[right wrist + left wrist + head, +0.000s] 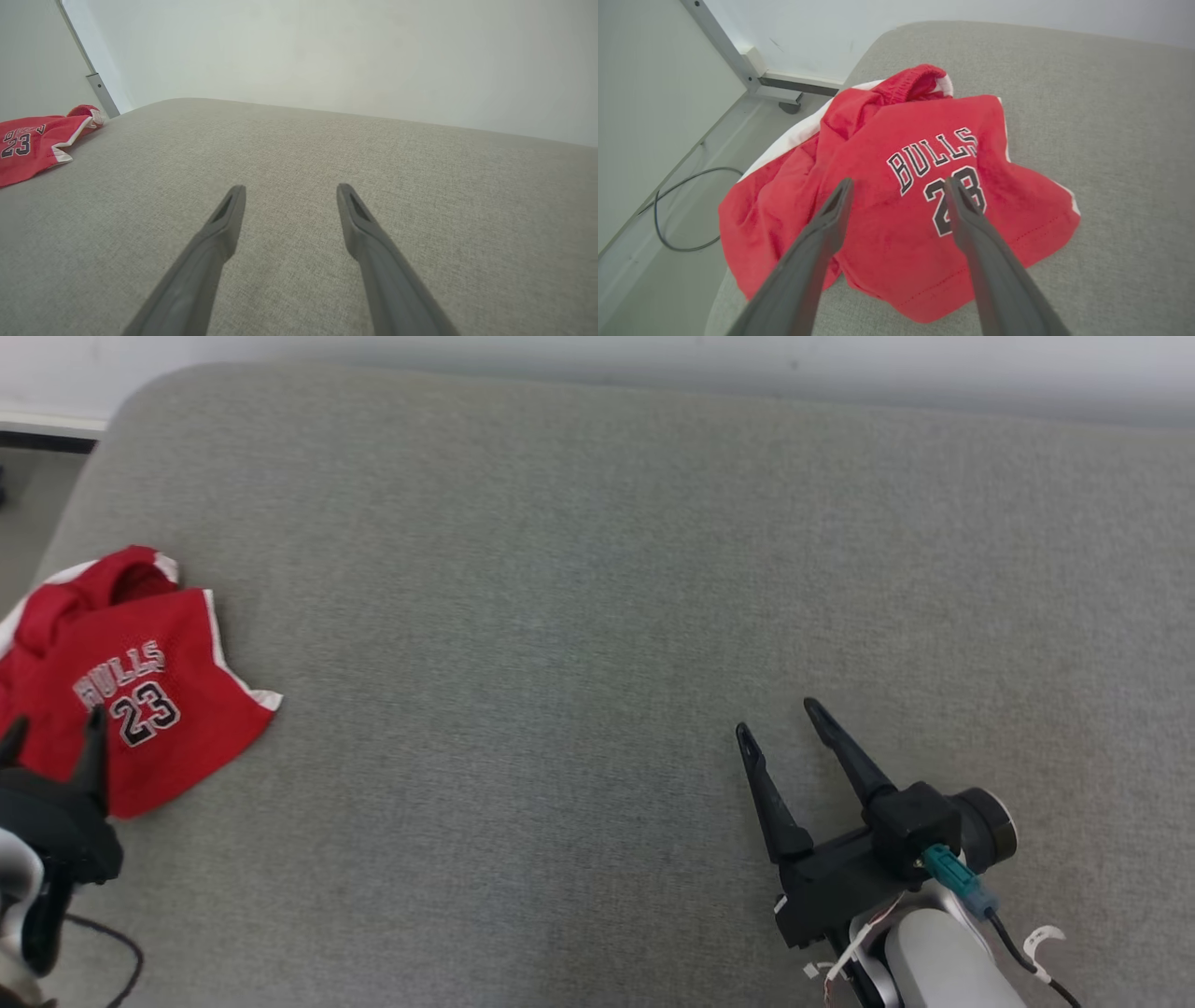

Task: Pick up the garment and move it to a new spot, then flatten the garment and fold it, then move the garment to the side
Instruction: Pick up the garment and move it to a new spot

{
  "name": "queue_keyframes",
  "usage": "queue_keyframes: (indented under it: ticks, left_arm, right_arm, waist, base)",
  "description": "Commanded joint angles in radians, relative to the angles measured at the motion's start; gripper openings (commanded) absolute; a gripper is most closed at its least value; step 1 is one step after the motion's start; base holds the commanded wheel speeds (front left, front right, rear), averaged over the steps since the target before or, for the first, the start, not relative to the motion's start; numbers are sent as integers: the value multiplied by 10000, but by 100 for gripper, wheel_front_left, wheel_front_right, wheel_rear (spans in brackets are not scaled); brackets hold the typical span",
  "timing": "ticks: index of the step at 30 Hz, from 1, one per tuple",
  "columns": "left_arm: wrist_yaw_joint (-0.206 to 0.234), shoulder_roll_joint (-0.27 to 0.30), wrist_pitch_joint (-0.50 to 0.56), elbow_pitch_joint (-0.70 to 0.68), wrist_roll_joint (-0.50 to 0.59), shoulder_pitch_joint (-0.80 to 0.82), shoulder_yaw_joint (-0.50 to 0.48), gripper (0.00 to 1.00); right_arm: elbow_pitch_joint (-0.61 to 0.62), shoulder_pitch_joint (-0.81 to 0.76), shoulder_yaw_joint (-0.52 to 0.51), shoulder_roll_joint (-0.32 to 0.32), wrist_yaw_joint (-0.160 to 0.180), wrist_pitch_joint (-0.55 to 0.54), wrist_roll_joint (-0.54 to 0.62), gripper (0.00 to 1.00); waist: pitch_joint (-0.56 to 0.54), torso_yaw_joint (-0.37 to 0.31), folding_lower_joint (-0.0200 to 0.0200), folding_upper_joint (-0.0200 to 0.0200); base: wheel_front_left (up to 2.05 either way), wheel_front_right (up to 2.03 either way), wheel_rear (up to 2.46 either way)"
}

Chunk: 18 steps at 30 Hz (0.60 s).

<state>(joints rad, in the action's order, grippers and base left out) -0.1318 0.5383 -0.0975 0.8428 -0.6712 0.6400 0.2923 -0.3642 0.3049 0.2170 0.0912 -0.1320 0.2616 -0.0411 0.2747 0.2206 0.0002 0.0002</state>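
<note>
The garment (140,695) is a red jersey with white trim, lettered BULLS 23, lying rumpled at the left edge of the grey padded surface (597,616). My left gripper (51,726) hovers open over its near edge; in the left wrist view the garment (896,196) lies under and between the spread fingers of that gripper (899,184), and nothing is gripped. My right gripper (777,714) stands open over bare surface at the lower right, far from the garment. The right wrist view has the garment (32,142) at its far left, beyond my right gripper (289,189).
The surface's left edge runs just beside the garment, part of which hangs over it. Below lies the floor with a dark cable (672,210) and a metal frame leg (738,56). A pale wall (653,359) runs behind the surface.
</note>
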Motion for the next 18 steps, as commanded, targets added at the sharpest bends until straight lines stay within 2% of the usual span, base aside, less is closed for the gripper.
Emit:
queue_keyframes:
  ticks: [1,8,12,13,14,15,16,18]
  left_arm:
    - [24,256,89,266,-146,281,115,100]
    - [25,284,536,1448,-685,678,414,100]
    - [332,103,1071,2437,-754,920,446,100]
    - [363,62,1036,2564,-747,965,459,58]
    - [363,62,1036,2564,-747,965,459,58]
    - [337,13,981,2690,-728,998,491,20]
    - [328,-25,959,2796,-708,1032,518,0]
    - [304,-71,900,3014,-688,1073,555,0]
  right_arm:
    - [148,178,14,89,31,42,57,100]
    - [509,299,-5,271,31,-34,50,100]
    - [710,240,-89,285,31,-128,86,100]
    - [745,223,-106,264,31,-112,84,100]
    - [745,223,-106,264,31,-112,84,100]
    - [756,207,-107,238,31,-111,95,100]
    - [743,182,-121,209,31,-112,80,100]
    - [675,117,-138,172,31,-98,66,100]
  waist:
    - [691,-683,-2,-2]
    - [1049,-1086,-2,-2]
    - [1202,-1175,-2,-2]
    - [1219,-1193,-2,-2]
    - [1219,-1193,-2,-2]
    - [1221,-1211,-2,-2]
    - [1205,-1225,-2,-2]
    - [1108,-1242,-2,-2]
  base:
    - [0,0,0]
    - [0,0,0]
    - [0,0,0]
    - [0,0,0]
    - [0,0,0]
    - [0,0,0]
    - [0,0,0]
    - [0,0,0]
